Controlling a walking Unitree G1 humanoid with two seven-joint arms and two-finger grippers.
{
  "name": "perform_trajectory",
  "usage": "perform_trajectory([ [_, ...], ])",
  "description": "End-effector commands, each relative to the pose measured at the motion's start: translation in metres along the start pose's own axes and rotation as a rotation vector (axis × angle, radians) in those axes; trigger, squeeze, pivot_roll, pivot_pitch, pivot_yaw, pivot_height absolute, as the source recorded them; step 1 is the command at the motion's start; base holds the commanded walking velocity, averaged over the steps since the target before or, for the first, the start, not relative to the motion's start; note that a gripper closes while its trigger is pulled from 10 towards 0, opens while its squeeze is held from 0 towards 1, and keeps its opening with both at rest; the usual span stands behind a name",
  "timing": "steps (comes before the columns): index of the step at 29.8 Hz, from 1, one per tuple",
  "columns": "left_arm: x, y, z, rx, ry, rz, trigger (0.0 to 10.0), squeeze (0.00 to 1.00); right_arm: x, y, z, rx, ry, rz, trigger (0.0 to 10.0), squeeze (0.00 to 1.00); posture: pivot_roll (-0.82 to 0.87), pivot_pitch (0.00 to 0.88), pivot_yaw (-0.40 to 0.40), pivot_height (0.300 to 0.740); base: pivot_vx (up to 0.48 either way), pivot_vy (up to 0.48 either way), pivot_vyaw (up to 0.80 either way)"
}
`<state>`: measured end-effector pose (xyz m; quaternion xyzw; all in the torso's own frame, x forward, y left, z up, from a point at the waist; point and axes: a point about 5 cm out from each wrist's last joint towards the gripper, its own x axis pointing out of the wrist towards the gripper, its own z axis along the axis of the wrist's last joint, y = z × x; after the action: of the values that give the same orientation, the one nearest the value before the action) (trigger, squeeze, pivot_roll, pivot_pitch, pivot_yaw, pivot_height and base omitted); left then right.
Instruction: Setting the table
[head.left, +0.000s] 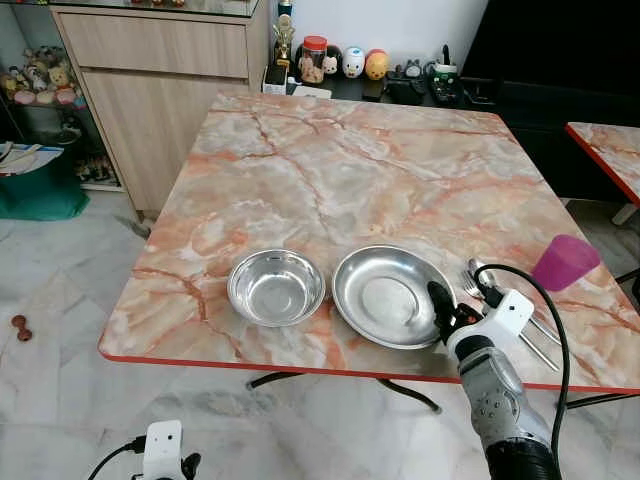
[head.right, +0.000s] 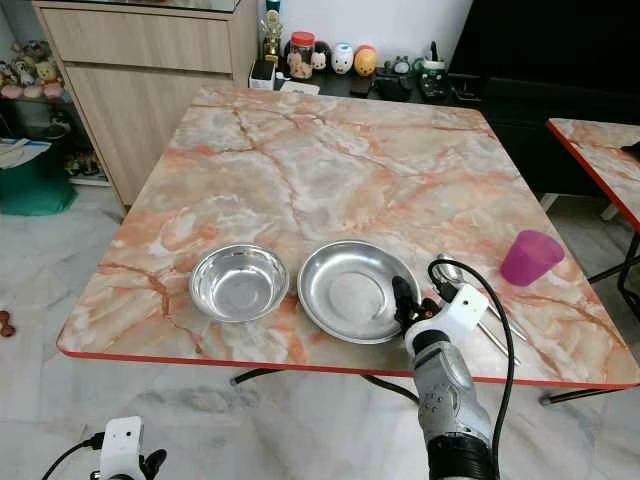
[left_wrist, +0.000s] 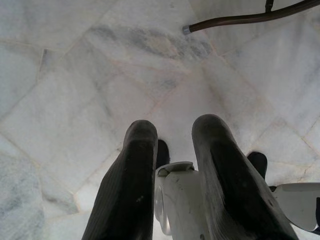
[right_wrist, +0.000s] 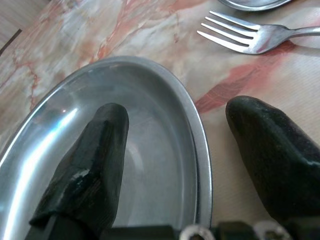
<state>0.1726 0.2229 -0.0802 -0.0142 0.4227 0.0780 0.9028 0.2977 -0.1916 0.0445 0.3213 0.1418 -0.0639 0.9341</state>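
**Right gripper straddling the plate rim**

Head views: on the marble table, a steel bowl sits just left of the steel plate; a pink cup stands well right.

Right wrist view: the right gripper is spread, one finger over the plate, one outside its rim, near a fork.

Left wrist view: the left gripper hangs over floor tiles, fingers apart.

Place: a home dining area.
Table: a square table with a marble-patterned orange top and red edge, set with a steel bowl, a steel plate, cutlery and a pink cup.
Floor: pale marble tiles.
Storage: a light wooden cabinet by the wall.
Ornaments: small figurines and a jar on a low dark shelf.
Neighbouring furniture: a second matching table.
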Motion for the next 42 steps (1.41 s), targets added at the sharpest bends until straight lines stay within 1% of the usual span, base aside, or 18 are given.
perform_trajectory([
  [1,-0.001,-0.002,-0.005,-0.005,0.025,-0.008,10.0,0.00,0.000,-0.004,0.002,0.001,-0.005,-0.020,10.0,0.00,0.03,0.000,-0.098,0.740,0.000,0.000,0.00],
  [7,-0.001,-0.001,-0.006,-0.009,0.025,-0.004,10.0,0.00,0.000,-0.003,0.001,0.000,0.000,-0.016,10.0,0.00,0.03,0.000,-0.098,0.740,0.000,0.000,0.00],
  [16,-0.001,0.000,-0.005,-0.007,0.020,-0.004,10.0,0.00,-0.003,0.003,0.000,0.033,-0.026,0.014,10.0,0.00,0.03,0.010,-0.097,0.740,0.000,0.000,0.00],
  [22,-0.001,-0.003,-0.004,-0.003,0.014,-0.014,10.0,0.00,-0.010,-0.002,0.006,0.070,-0.086,-0.002,10.0,0.00,0.02,0.013,-0.095,0.740,0.000,0.000,0.00],
  [29,0.000,-0.002,-0.003,0.001,0.011,-0.014,10.0,0.00,-0.013,-0.005,0.008,0.058,-0.091,-0.006,10.0,0.00,0.02,0.015,-0.093,0.740,0.000,0.000,0.00],
  [33,0.000,-0.002,-0.003,0.002,0.012,-0.014,10.0,0.00,-0.014,-0.007,0.005,0.052,-0.084,-0.020,10.0,0.00,0.02,0.013,-0.093,0.740,0.000,0.000,0.00],
  [36,-0.001,-0.002,-0.003,0.002,0.013,-0.015,10.0,0.00,-0.014,-0.008,0.003,0.044,-0.074,-0.026,10.0,0.00,0.03,0.012,-0.092,0.740,0.000,0.000,0.00],
  [38,-0.001,-0.002,-0.003,0.002,0.012,-0.015,10.0,0.00,-0.013,-0.007,0.002,0.011,-0.060,-0.030,10.0,0.00,0.03,0.012,-0.094,0.740,0.000,0.000,0.00],
  [39,-0.001,-0.002,-0.003,0.002,0.012,-0.014,10.0,0.00,-0.012,-0.007,0.003,-0.062,-0.063,-0.029,10.0,0.00,0.03,0.012,-0.094,0.740,0.000,0.000,0.00],
  [40,-0.001,-0.002,-0.003,0.002,0.013,-0.014,10.0,0.00,-0.012,-0.007,0.004,-0.085,-0.066,-0.027,10.0,0.00,0.03,0.012,-0.094,0.740,0.000,0.000,0.00],
  [42,-0.001,-0.001,-0.004,0.003,0.013,-0.013,10.0,0.00,-0.012,-0.007,0.003,-0.083,-0.066,-0.024,10.0,0.00,0.03,0.012,-0.094,0.740,0.000,0.000,0.00],
])
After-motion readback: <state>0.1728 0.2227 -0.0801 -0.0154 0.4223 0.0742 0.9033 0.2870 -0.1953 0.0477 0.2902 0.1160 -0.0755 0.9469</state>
